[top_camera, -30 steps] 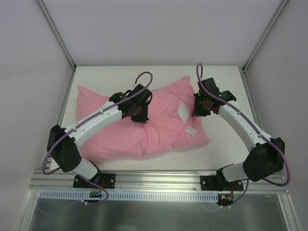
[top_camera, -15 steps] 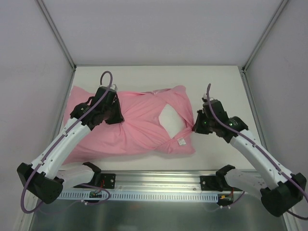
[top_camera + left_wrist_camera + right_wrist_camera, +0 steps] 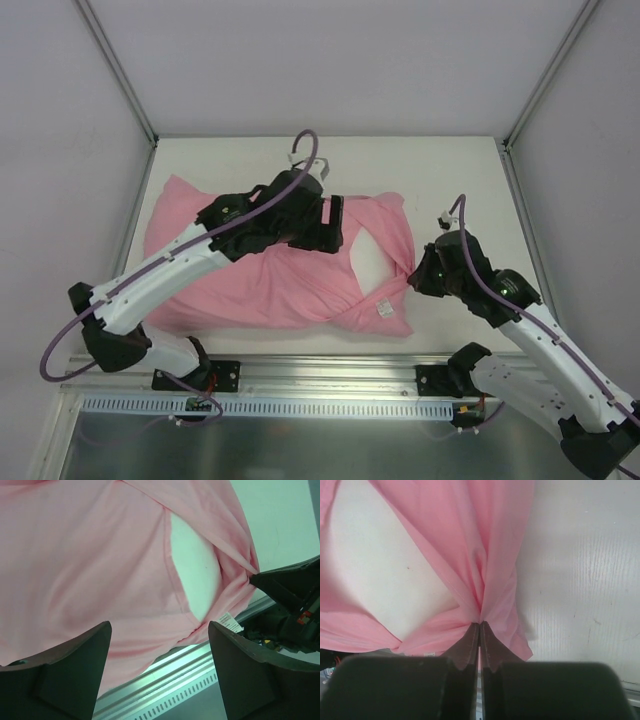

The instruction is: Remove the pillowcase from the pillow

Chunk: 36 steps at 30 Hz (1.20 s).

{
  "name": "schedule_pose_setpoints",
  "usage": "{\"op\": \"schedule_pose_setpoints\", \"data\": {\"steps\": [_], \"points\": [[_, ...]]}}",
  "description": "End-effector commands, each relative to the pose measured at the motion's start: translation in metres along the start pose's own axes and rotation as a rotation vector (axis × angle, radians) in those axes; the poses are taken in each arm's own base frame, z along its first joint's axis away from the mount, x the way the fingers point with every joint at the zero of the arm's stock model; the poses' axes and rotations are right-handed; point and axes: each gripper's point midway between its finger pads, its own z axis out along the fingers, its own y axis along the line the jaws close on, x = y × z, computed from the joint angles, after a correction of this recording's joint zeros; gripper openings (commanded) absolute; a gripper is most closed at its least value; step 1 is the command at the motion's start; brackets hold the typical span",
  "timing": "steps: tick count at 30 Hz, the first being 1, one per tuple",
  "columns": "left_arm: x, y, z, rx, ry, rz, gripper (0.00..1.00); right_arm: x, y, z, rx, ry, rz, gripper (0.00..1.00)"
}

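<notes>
The pink pillowcase (image 3: 250,285) lies across the table, still round the white pillow (image 3: 368,264), which shows through the cover's open mouth at the right. My left gripper (image 3: 333,226) hovers over the cover beside that mouth. In the left wrist view the left gripper (image 3: 159,655) is open, nothing between its fingers (image 3: 75,672), with the pillowcase (image 3: 90,565), the pillow (image 3: 192,572) and a small white label (image 3: 230,622) below. My right gripper (image 3: 414,272) is shut on the bunched edge of the pillowcase (image 3: 470,540) beside the bare pillow (image 3: 380,575); the right gripper (image 3: 480,626) pinches the fabric at its tips.
The white table (image 3: 330,160) shows bare along the back and at the right (image 3: 585,580). A metal rail (image 3: 330,368) runs along the near edge. Frame posts and grey walls close in the left, right and back.
My left gripper has let go of the pillowcase's middle, opened, and swung right to above the mouth. My right gripper, still shut on the fabric, has drawn it nearer and rightward.
</notes>
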Motion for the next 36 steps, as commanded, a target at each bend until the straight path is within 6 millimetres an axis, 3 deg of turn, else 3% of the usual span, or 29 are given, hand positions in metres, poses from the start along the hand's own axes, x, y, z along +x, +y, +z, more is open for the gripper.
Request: {"op": "schedule_pose_setpoints", "data": {"steps": [1,2,4,5,9,10,11,14,15,18,20,21,22,24,25,28,31,33,36], "points": [[0.007,-0.021,0.029,-0.061,0.041,0.043,0.80,-0.002,-0.004,-0.002,0.025,-0.014,0.026,0.01],[0.015,-0.025,0.047,-0.086,0.074,0.063,0.84,-0.002,-0.004,-0.003,0.025,-0.016,0.023,0.01],[0.016,-0.032,0.055,-0.105,0.090,0.076,0.89,-0.003,-0.007,-0.006,0.028,-0.029,0.027,0.01],[0.023,-0.027,0.070,-0.153,0.114,0.088,0.89,-0.003,-0.007,-0.007,0.028,-0.034,0.026,0.01],[0.033,-0.006,0.084,-0.296,0.135,0.082,0.81,-0.002,-0.016,-0.012,0.053,-0.047,0.018,0.01],[0.037,-0.004,0.086,-0.308,0.142,0.071,0.76,-0.002,-0.017,-0.013,0.058,-0.048,0.013,0.01],[0.041,0.000,0.088,-0.320,0.153,0.070,0.61,-0.001,-0.019,-0.013,0.064,-0.048,0.009,0.01],[0.047,0.005,0.086,-0.333,0.158,0.056,0.35,-0.002,-0.021,-0.013,0.075,-0.050,-0.001,0.01],[0.051,0.008,0.085,-0.339,0.166,0.052,0.21,-0.004,-0.021,-0.013,0.076,-0.052,-0.011,0.01],[0.054,0.004,0.070,-0.289,0.179,0.005,0.00,-0.009,-0.018,-0.019,0.064,-0.060,-0.035,0.01],[0.050,0.002,0.052,-0.245,0.156,-0.043,0.00,-0.013,-0.015,-0.021,0.049,-0.068,-0.062,0.06],[0.049,0.000,0.045,-0.228,0.146,-0.070,0.00,-0.017,-0.012,-0.023,0.039,-0.077,-0.072,0.09],[0.045,0.000,0.034,-0.200,0.123,-0.089,0.00,-0.018,-0.007,-0.024,0.019,-0.071,-0.084,0.20],[0.049,0.000,0.032,-0.176,0.125,-0.100,0.00,-0.024,0.004,-0.021,-0.009,-0.062,-0.123,0.39],[0.050,0.000,0.027,-0.162,0.122,-0.104,0.00,-0.031,0.014,-0.024,-0.040,-0.075,-0.137,0.58],[0.062,0.001,0.029,-0.152,0.160,-0.105,0.00,-0.048,0.038,-0.023,-0.081,-0.091,-0.201,0.77],[0.067,0.000,0.030,-0.141,0.171,-0.122,0.00,-0.058,0.047,-0.012,-0.044,-0.086,-0.272,0.80],[0.069,0.000,0.030,-0.141,0.177,-0.127,0.00,-0.065,0.063,-0.011,-0.069,-0.087,-0.321,0.84],[0.070,-0.001,0.029,-0.124,0.177,-0.133,0.00,-0.069,0.079,0.008,-0.049,-0.053,-0.395,0.88]]}}
